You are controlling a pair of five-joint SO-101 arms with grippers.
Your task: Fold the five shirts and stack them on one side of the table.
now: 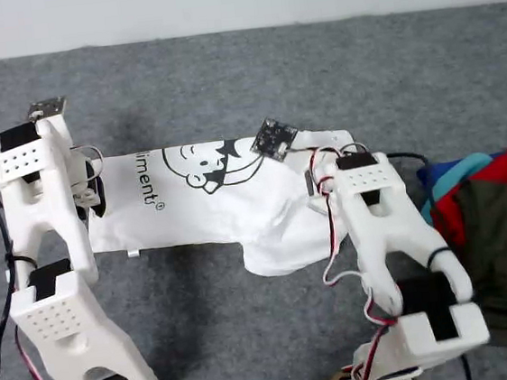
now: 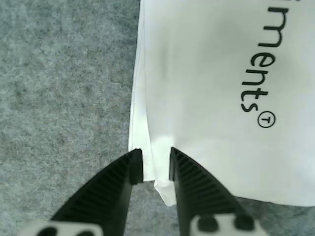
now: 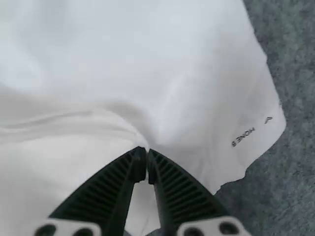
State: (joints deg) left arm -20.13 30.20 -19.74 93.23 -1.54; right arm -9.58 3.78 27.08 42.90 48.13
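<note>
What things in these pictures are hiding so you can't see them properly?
Pile of coloured shirts: high view, cut off by the picture's edge, so they can't be counted.
Drawing on the white shirt: high view, partly covered by an arm's camera board.
Lettering: left wrist view, cut off at the picture's edge.

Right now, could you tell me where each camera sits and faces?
High view: fixed overhead, facing down on grey carpeted table, white left arm, right arm, white printed shirt.
Left wrist view: on left arm, facing down past left gripper at shirt's edge.
Right wrist view: on right arm, right gripper pinching shirt.
All share the shirt.
</note>
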